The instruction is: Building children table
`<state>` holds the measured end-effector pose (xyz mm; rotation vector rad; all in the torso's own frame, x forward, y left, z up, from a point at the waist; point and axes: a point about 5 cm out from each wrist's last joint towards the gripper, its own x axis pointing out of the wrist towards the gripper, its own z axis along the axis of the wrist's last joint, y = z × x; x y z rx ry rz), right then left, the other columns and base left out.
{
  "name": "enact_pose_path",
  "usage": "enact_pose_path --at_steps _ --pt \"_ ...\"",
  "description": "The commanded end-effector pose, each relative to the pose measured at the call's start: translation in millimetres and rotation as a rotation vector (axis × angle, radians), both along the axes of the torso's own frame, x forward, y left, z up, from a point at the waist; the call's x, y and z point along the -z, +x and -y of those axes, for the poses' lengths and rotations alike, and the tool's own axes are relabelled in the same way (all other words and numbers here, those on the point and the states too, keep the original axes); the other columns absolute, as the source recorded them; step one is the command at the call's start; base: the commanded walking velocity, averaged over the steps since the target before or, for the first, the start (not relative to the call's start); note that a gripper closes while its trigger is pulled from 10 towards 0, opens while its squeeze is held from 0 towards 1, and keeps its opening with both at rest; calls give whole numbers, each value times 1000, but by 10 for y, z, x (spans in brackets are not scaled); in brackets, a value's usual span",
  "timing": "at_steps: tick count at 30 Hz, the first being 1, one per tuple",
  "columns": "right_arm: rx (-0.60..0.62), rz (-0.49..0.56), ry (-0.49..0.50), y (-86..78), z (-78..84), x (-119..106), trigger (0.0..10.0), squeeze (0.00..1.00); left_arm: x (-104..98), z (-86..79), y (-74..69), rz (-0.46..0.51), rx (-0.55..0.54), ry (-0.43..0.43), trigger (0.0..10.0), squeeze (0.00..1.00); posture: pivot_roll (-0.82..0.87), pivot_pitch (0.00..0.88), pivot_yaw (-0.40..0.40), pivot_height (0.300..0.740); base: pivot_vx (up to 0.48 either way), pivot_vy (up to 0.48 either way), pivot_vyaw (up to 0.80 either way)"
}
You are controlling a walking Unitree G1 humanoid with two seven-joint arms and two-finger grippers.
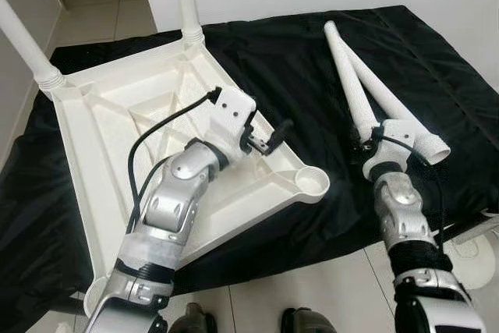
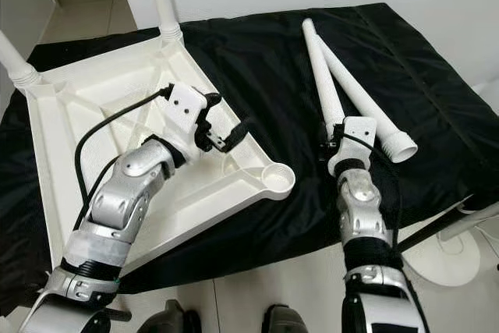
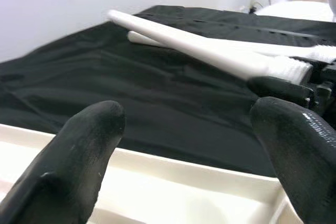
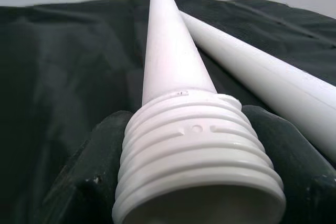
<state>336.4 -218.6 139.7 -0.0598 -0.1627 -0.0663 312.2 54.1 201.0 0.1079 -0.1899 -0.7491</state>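
Right pincer [image 2: 330,143] clamps the ribbed, threaded end of a tapered white plastic leg [image 2: 321,74]; left pincer [image 2: 228,139], fingers apart, hovers over the ribbed tabletop underside [image 2: 70,126].

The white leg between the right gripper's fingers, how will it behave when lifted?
The leg looks like rigid hollow plastic, so probably stiff and light. Round and tapered, it may roll on the black cloth if released. The right gripper holds its ribbed threaded end, which likely helps against slipping.

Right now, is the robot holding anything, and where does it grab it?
Yes. The right pincer grips one loose table leg by its threaded end. The left pincer is open, holding nothing.
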Motion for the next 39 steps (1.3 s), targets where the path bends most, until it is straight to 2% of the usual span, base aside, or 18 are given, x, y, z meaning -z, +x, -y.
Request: enact_pose_path --at_steps 1,4,5,10,13,18,22,24,26,29,34,36,39 --pt "-34 83 71 -49 -58 -73 10000 0 6 16 7 -8 14 7 10000 0 -133 40 73 740 0 0 0" --pt "-43 125 83 -86 -86 -108 10000 0 -16 44 4 -18 41 0 10000 0 -135 38 72 740 0 0 0" --pt "-54 188 86 -116 -123 -184 10000 0 -22 71 13 -78 65 -36 10000 0 -137 35 73 740 0 0 0" --pt "-77 261 64 -144 -182 -290 10000 0 -70 96 21 -149 112 -98 10000 0 -142 32 75 740 0 0 0" --pt "-128 330 28 -178 -277 -399 10000 0 -144 123 44 -227 180 -152 10000 0 -141 27 76 740 0 0 0" --pt "-210 390 3 -210 -395 -499 10000 0 -228 110 92 -301 229 -219 10000 0 -143 21 84 740 0 0 0" --pt "-260 415 -21 -228 -470 -550 10000 0 -284 82 135 -330 245 -256 10000 0 -146 23 88 740 0 0 0" --pt "-313 432 -67 -233 -554 -604 10000 0 -353 40 206 -370 258 -295 10000 0 -152 27 89 740 0 0 0" --pt "-313 432 -67 -233 -554 -604 10000 0 -353 40 206 -370 258 -295 10000 0 -152 27 89 740 0 0 0" --pt "-393 460 -120 -231 -679 -690 10000 0 -460 -8 310 -444 299 -371 10000 0 -167 34 89 740 0 0 0" --pt "-445 469 -174 -242 -757 -714 10000 0 -511 -28 356 -476 307 -406 10000 0 -176 39 92 740 0 0 0" --pt "-512 471 -213 -276 -838 -716 10000 0 -557 -6 381 -537 347 -469 10000 0 -175 49 91 740 0 0 0" --pt "-544 471 -225 -299 -877 -712 10000 0 -591 -5 402 -567 368 -515 10000 0 -176 50 93 740 0 0 0"
